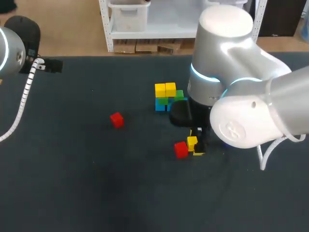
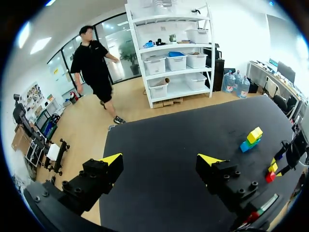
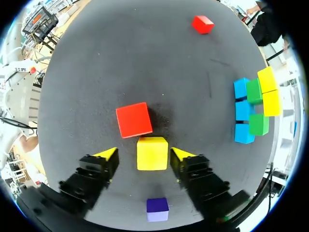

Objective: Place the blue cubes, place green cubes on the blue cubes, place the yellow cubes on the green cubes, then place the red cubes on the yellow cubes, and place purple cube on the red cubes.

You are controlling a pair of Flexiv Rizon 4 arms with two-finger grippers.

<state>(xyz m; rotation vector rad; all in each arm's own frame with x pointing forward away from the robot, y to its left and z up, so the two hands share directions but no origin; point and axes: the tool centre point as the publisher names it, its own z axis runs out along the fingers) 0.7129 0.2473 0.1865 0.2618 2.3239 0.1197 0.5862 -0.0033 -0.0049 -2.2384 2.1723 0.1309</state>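
**Dark tabletop (image 1: 72, 183), right end effector (image 3: 142, 154) open around a yellow cube (image 3: 152, 153)**

- Partial stack (image 1: 166, 96) sits mid-tabletop, toward the far edge. Blue cubes (image 3: 244, 110) are at the base, green cubes (image 3: 259, 124) on them, and two yellow cubes (image 3: 271, 102) on top.
- The right arm comes in from the right edge, with its end effector down at the surface nearer than the stack.
- The fingers straddle the loose yellow cube. One tip is right at the cube's side and the other shows a gap, so it is not clamped.
- A red cube (image 3: 134, 119) is just left of that yellow cube; I can't tell whether they touch.
- The purple cube (image 3: 157, 210) lies on the tabletop under the right end effector, to the right of the yellow cube.
- A second red cube (image 1: 116, 119) is alone, left of the middle and well apart from the rest.
- The left end effector (image 2: 160, 159) is up over the far-left corner. Its fingers are spread wide with nothing between them.
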